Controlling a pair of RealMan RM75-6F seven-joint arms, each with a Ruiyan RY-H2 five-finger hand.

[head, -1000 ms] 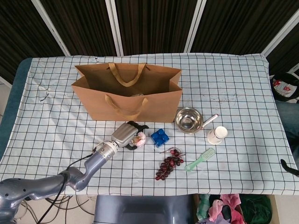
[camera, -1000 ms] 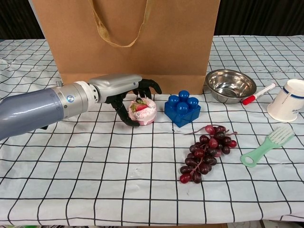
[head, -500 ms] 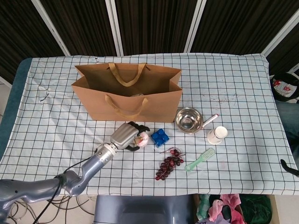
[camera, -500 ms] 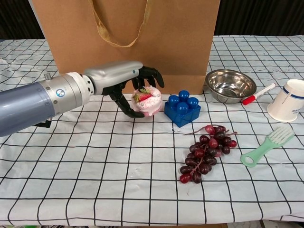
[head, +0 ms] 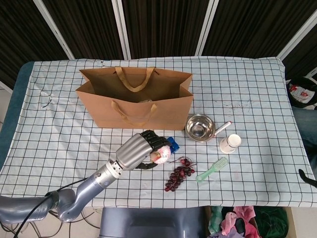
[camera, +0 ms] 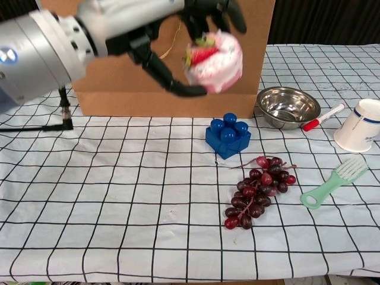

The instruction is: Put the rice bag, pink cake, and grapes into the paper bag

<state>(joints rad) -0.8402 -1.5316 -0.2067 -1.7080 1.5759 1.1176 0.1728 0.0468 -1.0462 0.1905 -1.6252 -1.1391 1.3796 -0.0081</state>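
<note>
Checked white cloth [head: 257, 84] covers the table, with dark panels behind it. On it stands the paper bag [head: 133, 106], upright and open at the top, its handles drooping; something pale shows faintly inside, too dim to name.

Robot's left hand [camera: 178, 35] is raised off the cloth in front of the bag — in the chest view it sits against the bag's front face, above the blue toy brick [camera: 228, 136]. Its dark fingers [camera: 172, 71] are curled around the pink cake [camera: 215, 59], gripping it from below and behind; a red strawberry shows on the cake's side. From the head view the cake [head: 160, 155] hangs just left of the brick [head: 173, 144], which the hand partly hides. Robot's right hand just shows at the head view's right edge.

Grapes [camera: 256, 190] lie on the cloth in front of the brick, near it but apart. To the right sit a steel bowl [camera: 290, 105], a red-and-white marker [camera: 323, 117] just beside it, a white cup [camera: 358, 124] and a green brush [camera: 333, 181].
</note>
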